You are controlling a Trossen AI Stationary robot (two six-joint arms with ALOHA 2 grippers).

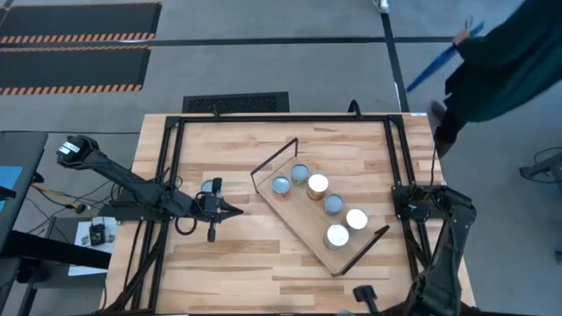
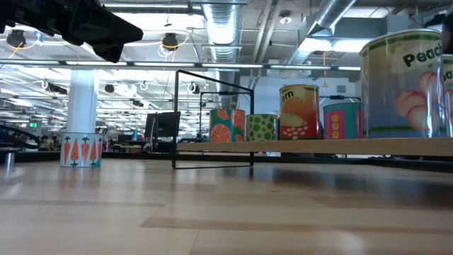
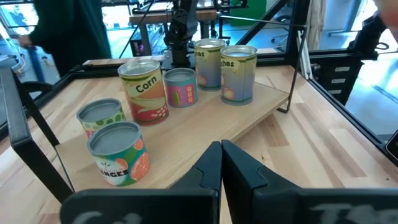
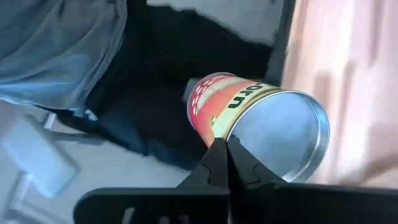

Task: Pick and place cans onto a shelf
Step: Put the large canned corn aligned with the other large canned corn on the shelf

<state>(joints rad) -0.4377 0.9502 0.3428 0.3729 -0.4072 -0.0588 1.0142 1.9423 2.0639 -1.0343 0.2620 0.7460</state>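
Closed, empty left tool (image 3: 221,163) points at shelf (image 3: 205,134) holding six cans (image 3: 144,92).

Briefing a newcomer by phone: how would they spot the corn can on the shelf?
Find the pale-wood shelf lying diagonally on the table. The corn can is third from the end nearest the left arm. It is taller than the short green-spotted can and pink-labelled can beside it, with a red-orange label reading Corn.
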